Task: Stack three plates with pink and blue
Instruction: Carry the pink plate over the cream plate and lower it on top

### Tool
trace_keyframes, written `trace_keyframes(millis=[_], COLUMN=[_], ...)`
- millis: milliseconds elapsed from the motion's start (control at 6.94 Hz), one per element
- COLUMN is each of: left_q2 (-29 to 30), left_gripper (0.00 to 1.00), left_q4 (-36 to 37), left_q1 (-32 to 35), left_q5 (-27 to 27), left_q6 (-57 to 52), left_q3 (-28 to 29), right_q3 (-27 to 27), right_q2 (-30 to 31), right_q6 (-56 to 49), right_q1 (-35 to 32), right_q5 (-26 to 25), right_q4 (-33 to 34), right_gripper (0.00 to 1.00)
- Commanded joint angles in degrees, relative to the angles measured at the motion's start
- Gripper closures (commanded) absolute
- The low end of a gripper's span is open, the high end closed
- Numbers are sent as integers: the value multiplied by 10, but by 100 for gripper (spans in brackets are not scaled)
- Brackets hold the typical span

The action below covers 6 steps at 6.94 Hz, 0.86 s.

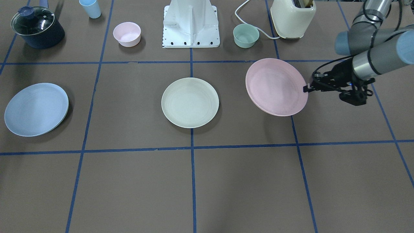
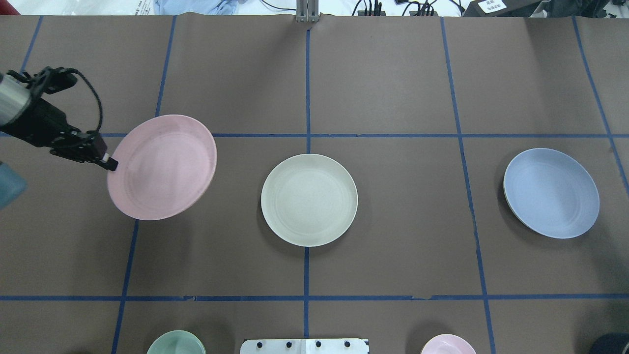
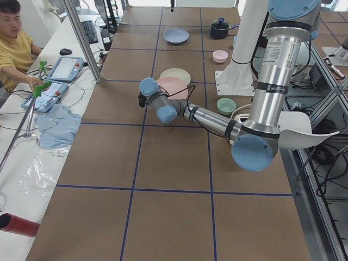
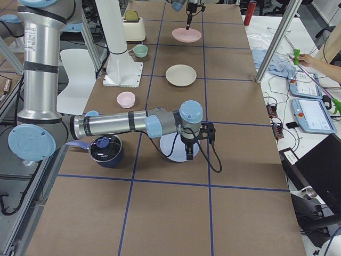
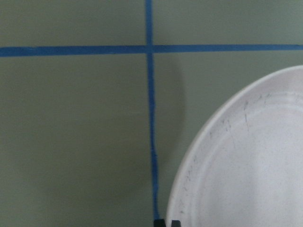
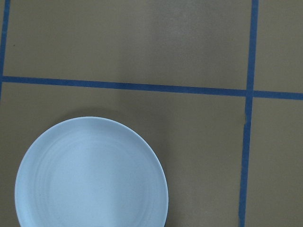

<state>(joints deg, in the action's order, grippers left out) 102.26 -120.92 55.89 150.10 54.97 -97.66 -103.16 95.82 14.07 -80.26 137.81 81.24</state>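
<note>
My left gripper (image 1: 305,88) (image 2: 110,164) is shut on the rim of the pink plate (image 1: 275,86) (image 2: 162,167) and holds it tilted a little above the table. Its fingertips (image 5: 167,222) show at the plate's edge (image 5: 246,161) in the left wrist view. The cream plate (image 1: 190,102) (image 2: 309,199) lies flat at the table's middle. The light blue plate (image 1: 36,109) (image 2: 551,192) lies flat on the robot's right. My right gripper (image 4: 187,153) hangs over the blue plate (image 6: 90,175); I cannot tell whether it is open or shut.
Along the robot's side stand a dark lidded pot (image 1: 37,27), a light blue cup (image 1: 90,8), a pink bowl (image 1: 126,34), the robot's base (image 1: 190,24), a green bowl (image 1: 246,35) and a cream toaster (image 1: 292,17). An operator (image 3: 13,43) sits beyond the table.
</note>
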Motion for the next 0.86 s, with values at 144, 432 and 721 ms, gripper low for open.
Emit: trace_keyframes(millis=[144, 432, 721], left_q2=[113, 148, 174], left_gripper=[100, 100, 100], left_q4=[1, 1, 0], left_q1=[-148, -181, -196], left_q5=[-141, -170, -183], left_q6=[156, 176, 195], left_q3=[7, 34, 57], right_q3=[2, 1, 1], right_q2=[3, 3, 3], right_q6=[3, 3, 3], right_q1=[5, 6, 7], right_q5=[5, 9, 19], right_q4=[-15, -16, -18], right_gripper=[0, 0, 0])
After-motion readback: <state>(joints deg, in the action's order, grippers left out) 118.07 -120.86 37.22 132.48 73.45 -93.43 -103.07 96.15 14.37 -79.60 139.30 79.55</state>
